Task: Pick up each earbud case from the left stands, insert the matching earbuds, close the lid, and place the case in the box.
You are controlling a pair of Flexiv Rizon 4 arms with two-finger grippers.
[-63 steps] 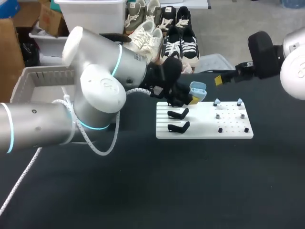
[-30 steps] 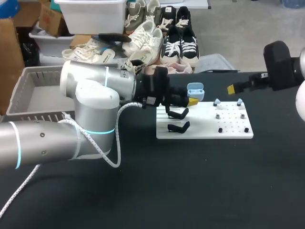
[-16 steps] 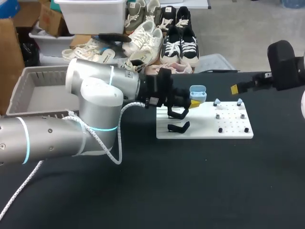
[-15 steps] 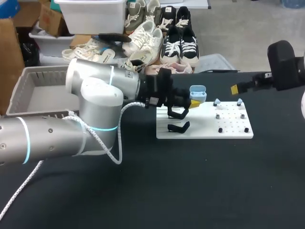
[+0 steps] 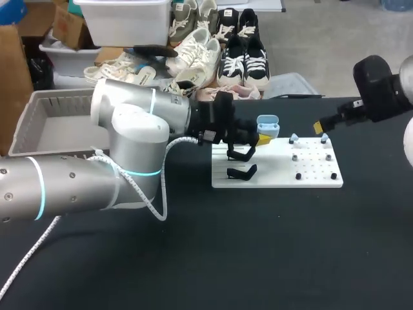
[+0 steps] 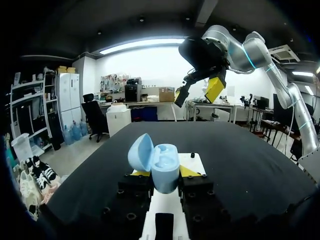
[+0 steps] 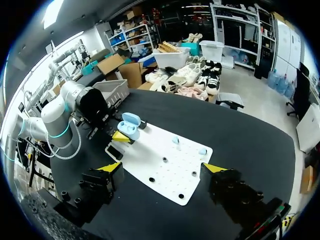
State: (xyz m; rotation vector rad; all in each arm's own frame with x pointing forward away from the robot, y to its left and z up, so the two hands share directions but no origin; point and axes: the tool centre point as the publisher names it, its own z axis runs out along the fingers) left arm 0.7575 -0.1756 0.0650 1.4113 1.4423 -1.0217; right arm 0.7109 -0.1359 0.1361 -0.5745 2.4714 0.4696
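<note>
Left gripper (image 6: 165, 172) pinches the open case (image 5: 267, 125), lid up, above the board's (image 5: 316, 177) rear left. Right gripper (image 7: 161, 167) is spread wide and empty, above the board. Step: loading earbuds (image 5: 293, 137). Next likely needs a clean grasp on one bud.

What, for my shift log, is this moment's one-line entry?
left hand: shut on open earbud case | right hand: open, empty
</note>
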